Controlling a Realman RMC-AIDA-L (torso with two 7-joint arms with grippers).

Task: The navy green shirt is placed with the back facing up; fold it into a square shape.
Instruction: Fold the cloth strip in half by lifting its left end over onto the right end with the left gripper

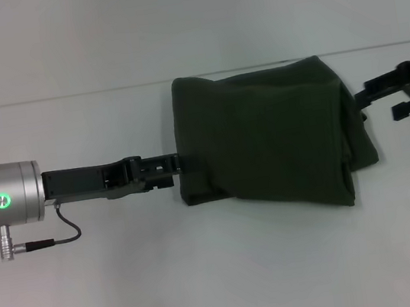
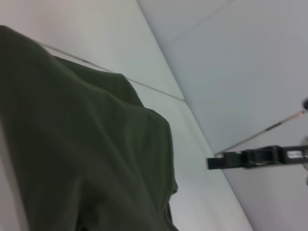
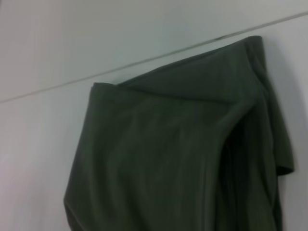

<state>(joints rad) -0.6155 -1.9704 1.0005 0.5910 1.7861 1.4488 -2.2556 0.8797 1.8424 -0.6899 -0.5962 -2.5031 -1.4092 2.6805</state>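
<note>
The navy green shirt [image 1: 268,136] lay on the white table [image 1: 223,274], already folded into a rough, slightly skewed block. My left gripper [image 1: 178,163] met the shirt's left edge; whether its fingers were pinched on the cloth or only touching, I could not tell. My right gripper [image 1: 382,99] hung just off the shirt's right side, its fingers spread and holding nothing. To finish well, I judged I should square the loose layers bulging at the shirt's right edge and flatten the sagging near corner, keeping the cloth from dragging. Around the shirt there was only the table and its seam [image 1: 88,92] behind it; nothing blocked either arm.
</note>
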